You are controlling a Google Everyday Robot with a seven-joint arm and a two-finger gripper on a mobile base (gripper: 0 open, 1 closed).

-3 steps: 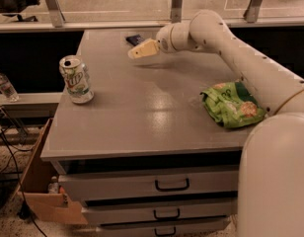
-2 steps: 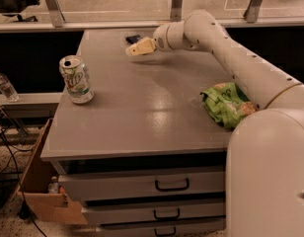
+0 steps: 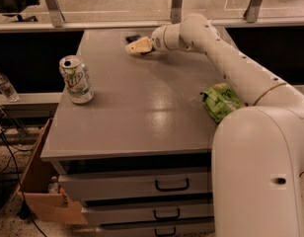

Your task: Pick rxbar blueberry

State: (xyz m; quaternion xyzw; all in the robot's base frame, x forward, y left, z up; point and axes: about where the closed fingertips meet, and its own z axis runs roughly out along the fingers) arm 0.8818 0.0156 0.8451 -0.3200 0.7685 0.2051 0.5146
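Spotted rxbar blueberry [image 3: 133,37] lying flat at the far edge of the counter [image 3: 142,112], small and dark, close to the back rail. Found end effector [image 3: 137,46] just in front of it, low over the surface; cannot tell whether touching the bar or merely beside it. Cannot tell whether released or clenched. Traced arm [image 3: 231,58] reaching in from the right. Logged soda can [image 3: 76,79] upright at left, well apart. Logged green snack bag [image 3: 220,101] at right edge, beside the arm. Noted drawers [image 3: 171,184] under the counter front.
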